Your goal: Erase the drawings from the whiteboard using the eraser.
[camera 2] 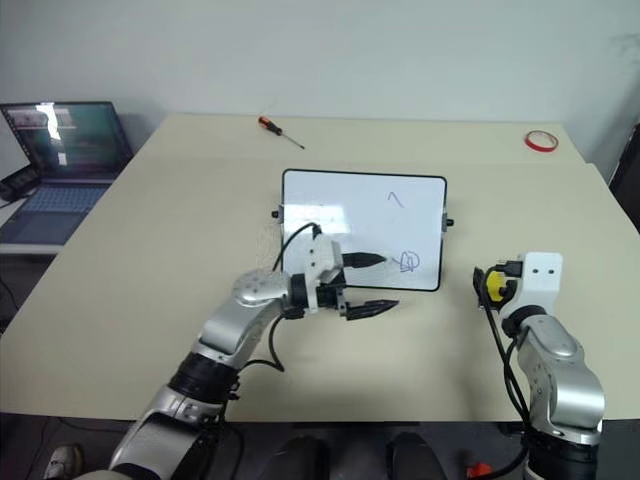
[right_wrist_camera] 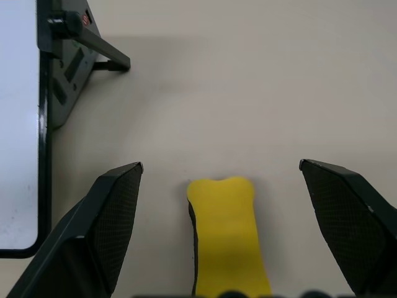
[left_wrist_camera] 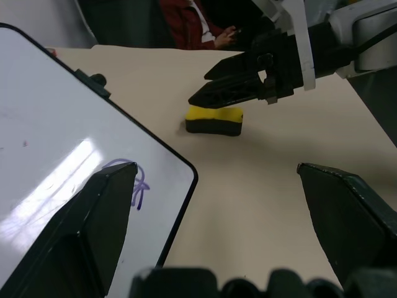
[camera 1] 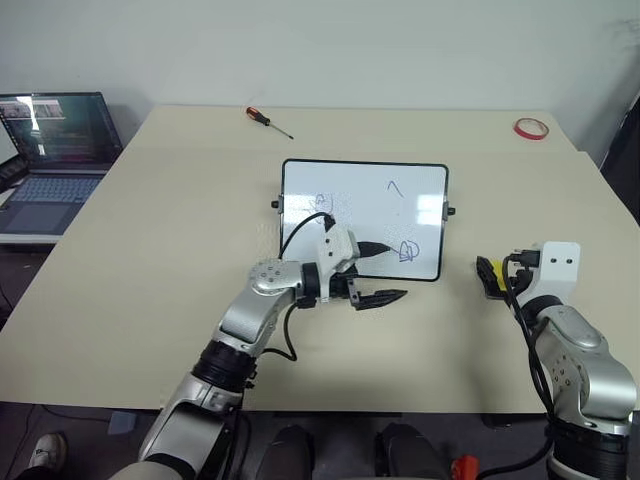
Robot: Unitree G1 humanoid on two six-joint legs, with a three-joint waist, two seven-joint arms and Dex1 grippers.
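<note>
My right pincer point(right_wrist_camera: 220, 180) stands wide open, holding nothing — the yellow eraser point(right_wrist_camera: 227, 239) lies on the table point(right_wrist_camera: 260, 93) between its fingers, untouched as far as I can tell. My left pincer point(camera 1: 383, 274) is open too and empty, pointing sideways over the near edge of the whiteboard point(camera 1: 362, 215). Blue drawings point(camera 1: 407, 250) sit just beyond its tips, others farther up the board. No writing I can read. Farther off lie a screwdriver point(camera 1: 268, 121) and a red tape ring point(camera 1: 531, 128) — a laptop point(camera 1: 55, 160) to the left.
</note>
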